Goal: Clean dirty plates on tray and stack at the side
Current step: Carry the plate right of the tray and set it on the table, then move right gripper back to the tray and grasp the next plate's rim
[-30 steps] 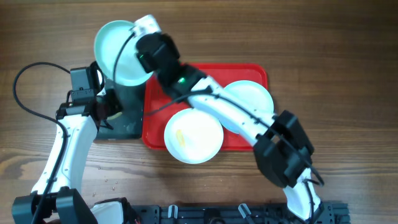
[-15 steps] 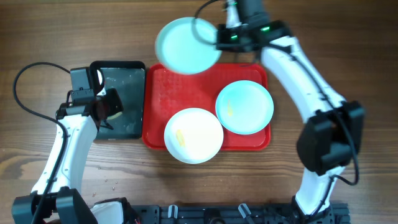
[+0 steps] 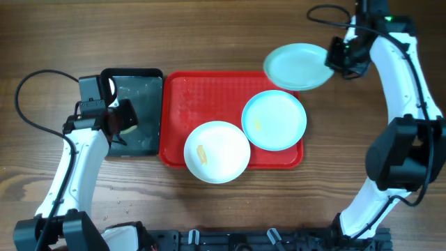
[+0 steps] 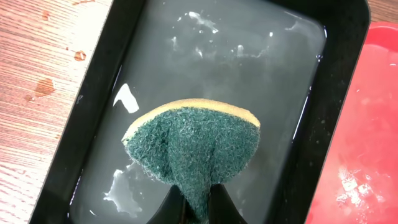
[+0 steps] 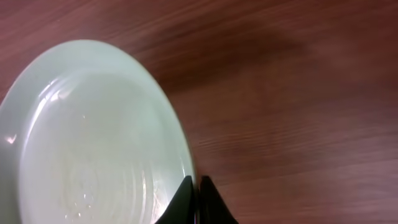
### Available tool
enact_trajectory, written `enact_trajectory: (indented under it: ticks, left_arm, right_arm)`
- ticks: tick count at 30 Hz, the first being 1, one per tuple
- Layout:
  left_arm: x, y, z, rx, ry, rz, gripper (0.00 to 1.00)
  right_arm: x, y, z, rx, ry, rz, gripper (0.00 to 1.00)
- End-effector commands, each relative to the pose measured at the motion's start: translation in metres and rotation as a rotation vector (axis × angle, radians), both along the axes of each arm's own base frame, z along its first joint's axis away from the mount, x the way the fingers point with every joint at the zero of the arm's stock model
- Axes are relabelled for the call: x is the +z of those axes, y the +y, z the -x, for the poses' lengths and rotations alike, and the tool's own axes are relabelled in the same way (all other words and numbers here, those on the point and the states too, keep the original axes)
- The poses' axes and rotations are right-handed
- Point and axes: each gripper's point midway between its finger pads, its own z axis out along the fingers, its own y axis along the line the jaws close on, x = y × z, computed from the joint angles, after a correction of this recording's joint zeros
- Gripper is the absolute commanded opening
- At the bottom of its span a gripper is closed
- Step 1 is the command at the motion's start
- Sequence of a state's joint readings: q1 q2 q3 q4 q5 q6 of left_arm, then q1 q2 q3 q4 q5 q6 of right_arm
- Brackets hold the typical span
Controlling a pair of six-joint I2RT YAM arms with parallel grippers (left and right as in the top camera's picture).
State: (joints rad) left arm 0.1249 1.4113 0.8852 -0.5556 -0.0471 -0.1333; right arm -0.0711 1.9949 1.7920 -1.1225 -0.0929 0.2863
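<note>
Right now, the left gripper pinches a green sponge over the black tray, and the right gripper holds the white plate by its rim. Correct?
No: the right gripper holds a pale turquoise plate by its rim. The overhead view shows the white plate lying on the red tray.

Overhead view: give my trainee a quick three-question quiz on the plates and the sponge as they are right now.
1. True or false: three plates rest on the red tray.
2. What do the right jaws hold? A) a white plate B) a turquoise plate C) nothing
3. Fill in: the left jaws pinch a green ___ over the black tray.

Key: 1 false, two rest there; 2 B; 3 sponge.
</note>
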Motion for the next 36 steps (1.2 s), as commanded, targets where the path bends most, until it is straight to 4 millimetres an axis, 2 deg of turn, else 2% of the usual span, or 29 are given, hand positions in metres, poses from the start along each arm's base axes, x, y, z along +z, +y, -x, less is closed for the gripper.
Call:
enact_trajectory:
  ticks: [1,4,6,12,16,24,28,30,31,32,34,36]
  left_arm:
    - [0.008,-0.003,-0.002,-0.001,-0.036,0.021,0.05]
    - [0.008,-0.003,-0.002,-0.001,-0.036,0.021,0.05]
    - [0.008,-0.003,-0.002,-0.001,-0.036,0.021,0.05]
    - [0.008,-0.003,-0.003,-0.001,-0.037,0.021,0.05]
    - [0.008,-0.003,-0.003,-0.001,-0.037,0.021,0.05]
    - [0.008,-0.003,-0.003,-0.001,-0.037,0.021,0.05]
    - [0.008,-0.003,-0.003,-0.001,-0.038,0.021,0.05]
    - [0.008,-0.003,-0.003,-0.001,-0.038,0.021,0.05]
    - [0.008,-0.003,-0.003,-0.001,-0.038,0.021,0.05]
    - [0.008,-0.003,-0.003,-0.001,-0.038,0.021,0.05]
    - [0.008,-0.003,-0.003,-0.001,-0.038,0.021,0.05]
    - [0.008,-0.003,-0.003,-0.001,-0.039,0.021,0.05]
  right_arm:
    - [-0.008,-0.032,0.011,-0.054,0.027,0.053,0.04]
    - [-0.021,-0.048,0.014,-0.090,0.031,0.053,0.04]
    - [-0.026,-0.065,0.018,-0.152,0.040,0.078,0.04]
    - [-0.027,-0.105,0.032,-0.254,0.071,0.133,0.04]
    - [-0.030,-0.121,0.047,-0.276,0.130,0.213,0.04]
    - [-0.071,-0.116,0.066,-0.268,0.189,0.207,0.04]
    - [-0.074,-0.109,0.066,-0.234,0.189,0.176,0.05]
    - [-0.074,-0.103,0.061,-0.196,0.172,0.143,0.11]
    - [-0.074,-0.103,0.059,-0.196,0.163,0.142,0.26]
    - [-0.073,-0.104,0.057,-0.180,0.157,0.144,0.33]
    - [-0.063,-0.099,0.050,-0.137,0.132,0.122,0.36]
    - [-0.040,-0.086,0.038,-0.082,0.080,0.046,0.41]
